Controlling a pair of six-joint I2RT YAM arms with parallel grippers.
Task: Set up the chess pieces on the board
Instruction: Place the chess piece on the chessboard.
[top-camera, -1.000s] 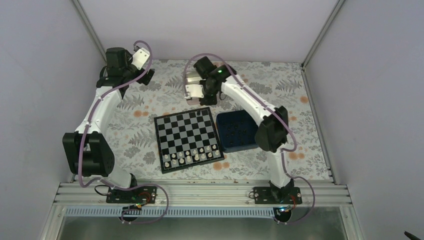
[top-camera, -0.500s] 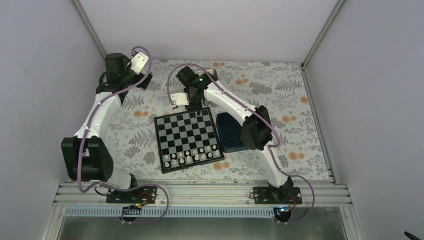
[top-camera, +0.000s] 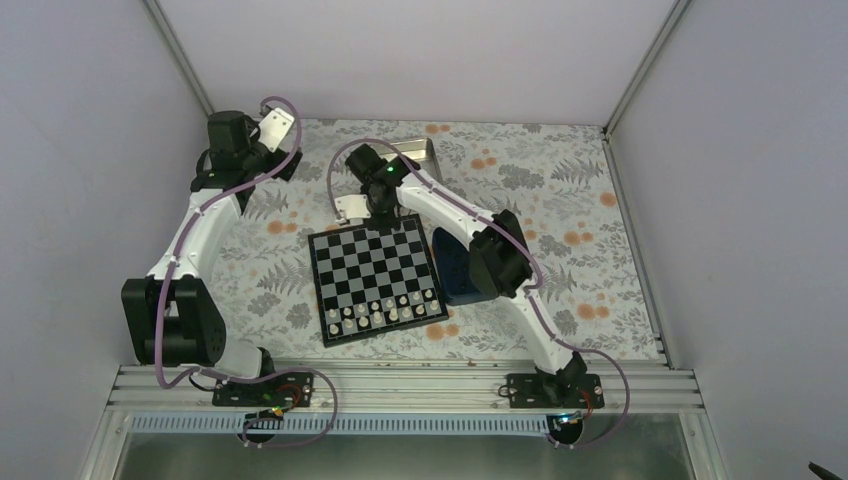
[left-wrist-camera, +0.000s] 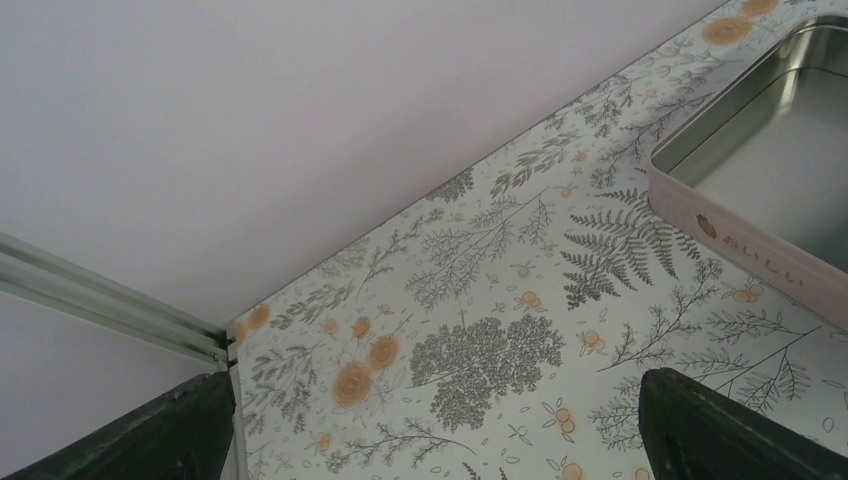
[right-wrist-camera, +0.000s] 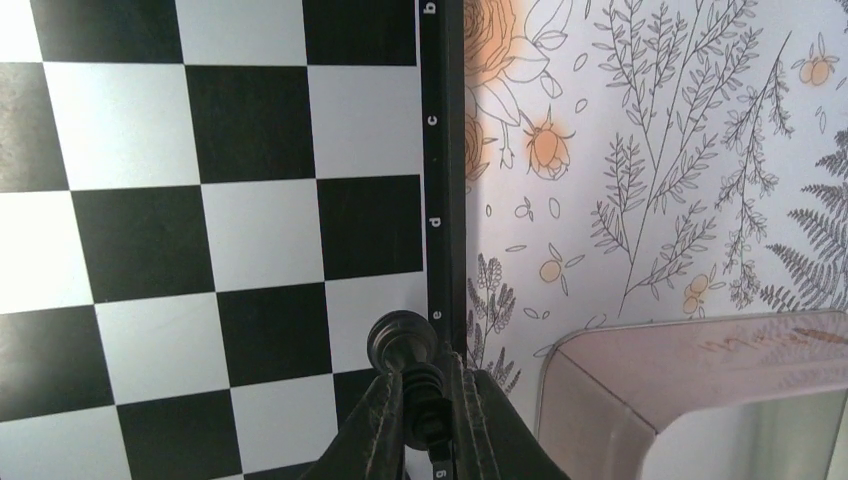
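The right gripper is clamping a glossy black chess piece. It is a turned, knob-headed chessman, and its long axis is running along the fingers with the base pointing toward the top of the frame. It is sitting over the thin black border of the board, beside the letter e, at lower centre. Smooth black and silvery checks are meeting the fern-printed cloth, and a round-cornered metal tin is lying at lower right. Since a second ago this arm has swung left, off the tin. The left gripper is hanging wide open.
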